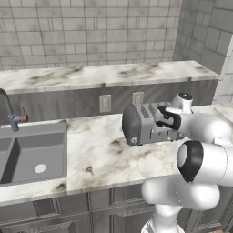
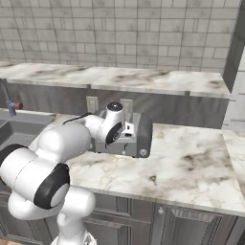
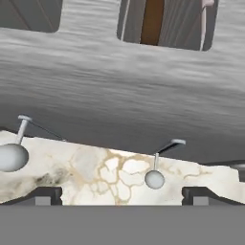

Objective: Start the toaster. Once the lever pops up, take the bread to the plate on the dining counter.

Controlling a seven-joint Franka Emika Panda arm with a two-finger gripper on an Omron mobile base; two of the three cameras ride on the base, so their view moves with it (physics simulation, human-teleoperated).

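Looks like the gripper (image 3: 118, 194) sits jaws wide just above the toaster (image 1: 144, 124), bread (image 3: 152, 21) down in a slot, probably lining up for the lever (image 3: 154, 178).

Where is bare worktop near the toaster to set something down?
Bare marble lies between the sink and the toaster, and right of the toaster toward the wall in the right base view. Crowded at the toaster's top, where the open end effector hangs.
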